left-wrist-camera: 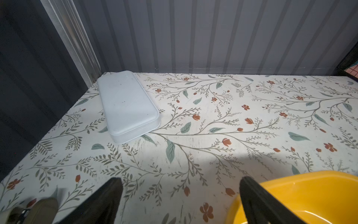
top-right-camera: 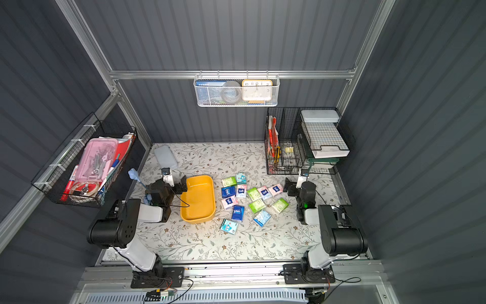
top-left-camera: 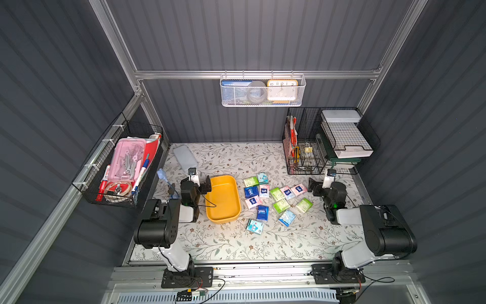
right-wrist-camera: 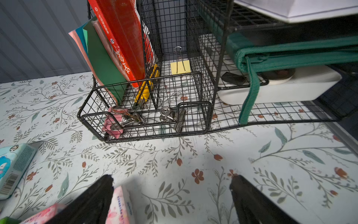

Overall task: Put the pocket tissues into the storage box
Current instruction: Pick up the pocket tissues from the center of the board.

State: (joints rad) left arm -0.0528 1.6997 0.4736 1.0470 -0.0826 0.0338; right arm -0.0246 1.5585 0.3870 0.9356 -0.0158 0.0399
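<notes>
Start with the right gripper (right-wrist-camera: 171,180): fingers spread wide and empty, hanging low over the bench (top-left-camera: 236,244) at the right-hand edge of the scattered pocket tissues (top-left-camera: 281,205). Take the pink packet (top-left-camera: 299,189) first, lying just beside one finger in the right wrist view (closest reach, and free on its outer side). Swing over its middle, turn the wrist to pinch across the short width, then lower to straddle it with both fingers before closing. Squeeze gently; soft wrap, likely to buckle or slip if nipped by a corner. Lift clear of the neighbouring packets, some of them touching, so as not to drag any along. Carry across to the storage box (top-left-camera: 226,194), standing empty just left of the heap, and release low inside rather than from height. Mind the left gripper (left-wrist-camera: 179,184), likewise spread and holding nothing, with one finger close by the box's rim; whether touching, cannot tell. Keep that arm back, or put it to work on the packets nearest the box.
</notes>
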